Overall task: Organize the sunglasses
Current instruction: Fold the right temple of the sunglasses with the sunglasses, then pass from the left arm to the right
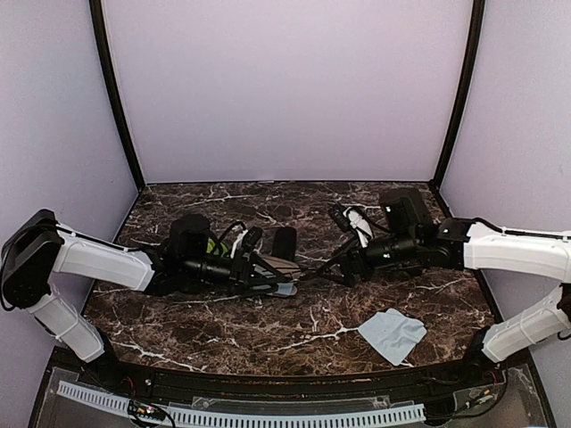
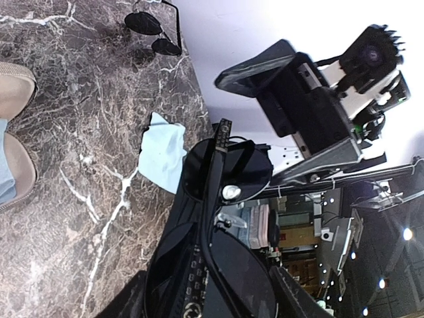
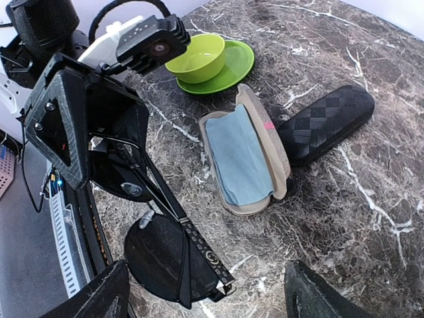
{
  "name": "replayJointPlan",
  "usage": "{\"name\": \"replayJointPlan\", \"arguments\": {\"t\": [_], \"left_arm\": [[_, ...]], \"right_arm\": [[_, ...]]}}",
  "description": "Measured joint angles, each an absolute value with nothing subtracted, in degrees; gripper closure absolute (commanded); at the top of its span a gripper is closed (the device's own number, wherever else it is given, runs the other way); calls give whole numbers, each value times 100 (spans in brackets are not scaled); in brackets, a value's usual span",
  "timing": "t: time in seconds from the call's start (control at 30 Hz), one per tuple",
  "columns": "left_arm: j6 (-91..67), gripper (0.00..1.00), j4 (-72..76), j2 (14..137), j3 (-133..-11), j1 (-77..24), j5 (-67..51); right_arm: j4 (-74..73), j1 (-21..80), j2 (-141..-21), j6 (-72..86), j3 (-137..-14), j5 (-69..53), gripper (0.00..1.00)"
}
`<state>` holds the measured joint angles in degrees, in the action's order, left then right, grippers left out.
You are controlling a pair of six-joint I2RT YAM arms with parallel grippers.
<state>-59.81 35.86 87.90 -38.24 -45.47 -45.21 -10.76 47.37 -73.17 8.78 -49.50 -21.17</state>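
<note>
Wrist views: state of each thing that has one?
Held sunglasses: folded, off the table, in left gripper.
Round sunglasses: loose on the table.
Tan case: open, blue cloth inside.
Black case: closed.
Green bowl: empty, on its plate.
Left gripper: shut on held sunglasses.
Right gripper: open, holding nothing.

Soft, even light with faint shadows; the wall (image 2: 218,33) glares white at the left wrist view's top centre, and the close sunglasses (image 2: 245,172) look slightly soft.
</note>
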Motion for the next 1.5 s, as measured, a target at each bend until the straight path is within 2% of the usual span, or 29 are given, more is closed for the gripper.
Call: {"name": "replayJointPlan", "arguments": {"t": [0.47,0.73,1.27,1.3,1.33,1.5], "left_arm": [[-6932,64,5590,8794,-2897,-4451,-3452],[-7129,64,6646,9008,-2814,-4451,-3118],[-7116,64,7024,9059,-2694,-4451,-3052],[-7111,64,7024,9059,-2694,-4451,-3052],[-7111,64,7026,9059,-2694,-4451,-3052],[-7096,64,7120,9065,-2689,-4453,-3059]], "right_arm": [[1271,4814,-7271,3105,-3997,-1765,18],[2364,5098,-7714,3538,-3948,-1708,18],[3511,5103,-8374,3636,-3948,-1688,18],[3577,5103,-8409,3638,-3948,-1688,8],[3653,5103,-8449,3640,-3951,-1686,7],[4016,5120,-8672,5323,-3972,-1140,8]]}}
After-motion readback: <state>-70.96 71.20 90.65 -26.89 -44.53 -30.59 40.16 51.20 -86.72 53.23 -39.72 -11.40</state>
